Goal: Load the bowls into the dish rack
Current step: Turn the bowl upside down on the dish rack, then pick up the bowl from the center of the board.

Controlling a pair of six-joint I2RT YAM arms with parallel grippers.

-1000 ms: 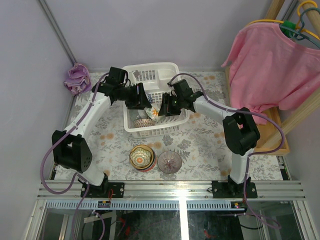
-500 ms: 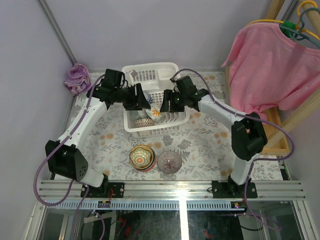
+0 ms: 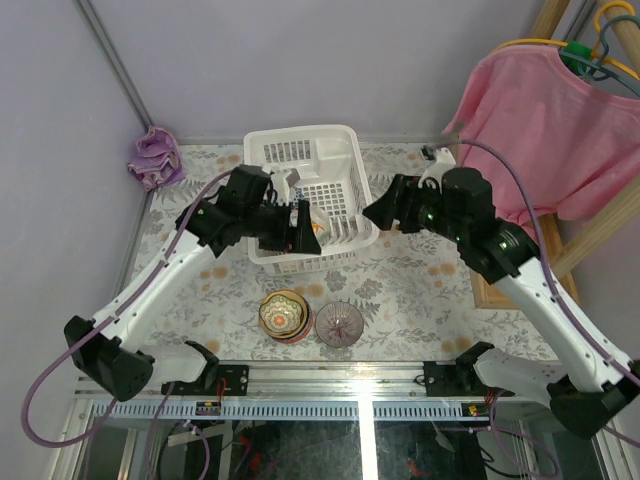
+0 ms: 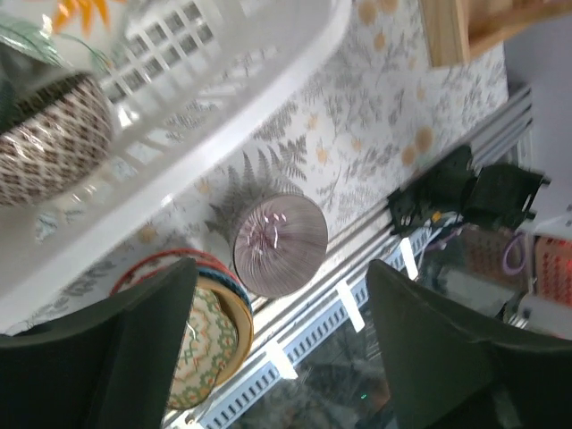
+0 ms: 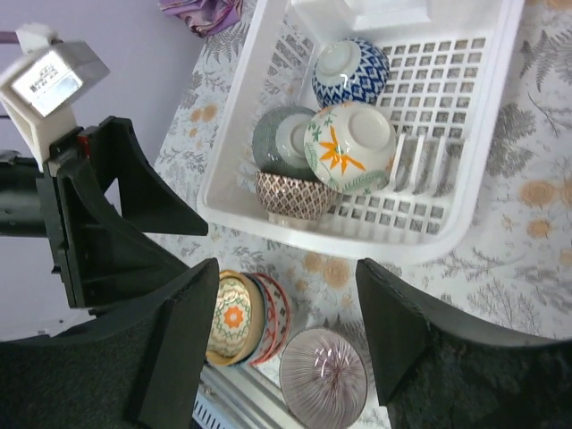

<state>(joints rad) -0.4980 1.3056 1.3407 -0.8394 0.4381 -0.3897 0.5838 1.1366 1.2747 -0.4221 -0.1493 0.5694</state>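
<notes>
The white dish rack (image 3: 300, 133) stands at the table's back middle and holds several bowls: blue-white (image 5: 351, 71), grey-green (image 5: 280, 141), white with an orange flower (image 5: 350, 147) and brown-patterned (image 5: 293, 195). On the table in front of it sit a stack of bowls (image 3: 283, 315) topped by an orange-yellow one (image 5: 231, 317) and a single purple ribbed bowl (image 3: 339, 324). My left gripper (image 3: 304, 233) hovers over the rack's near left corner, open and empty. Just right of the rack, my right gripper (image 3: 382, 210) is raised, also open and empty.
A pink shirt (image 3: 540, 130) hangs on a wooden stand at the right. A purple cloth (image 3: 155, 158) lies at the back left corner. The metal rail (image 3: 350, 380) runs along the near edge, close to the loose bowls.
Both grippers have opened wider and the right one has lifted out of the rack. The right arm swung away to the right; the left drew back toward the rack's near rim. The flower bowl stays in the rack.
</notes>
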